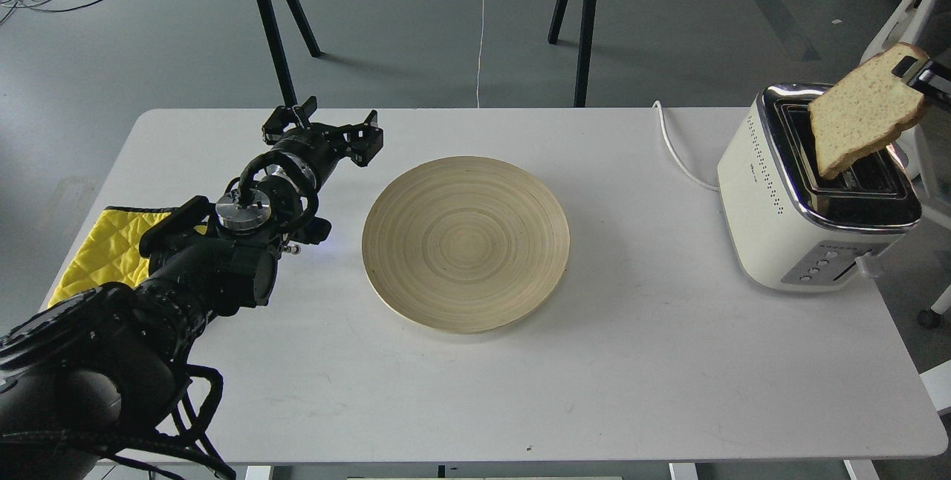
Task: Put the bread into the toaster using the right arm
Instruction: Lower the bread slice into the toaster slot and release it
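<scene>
The bread (862, 117), a pale tan slice, hangs tilted over the toaster (810, 194), its lower corner down at the dark slots. My right gripper (920, 73) shows only as black fingertips at the right edge, shut on the slice's top right corner; the arm is out of view. The cream-white toaster with chrome top stands at the table's right end. My left gripper (321, 129) is open and empty above the table, left of the plate.
An empty round wooden plate (466, 242) lies mid-table. A yellow quilted cloth (104, 246) lies at the left edge under my left arm. The toaster's white cord (676, 153) runs off the back edge. Another table stands behind.
</scene>
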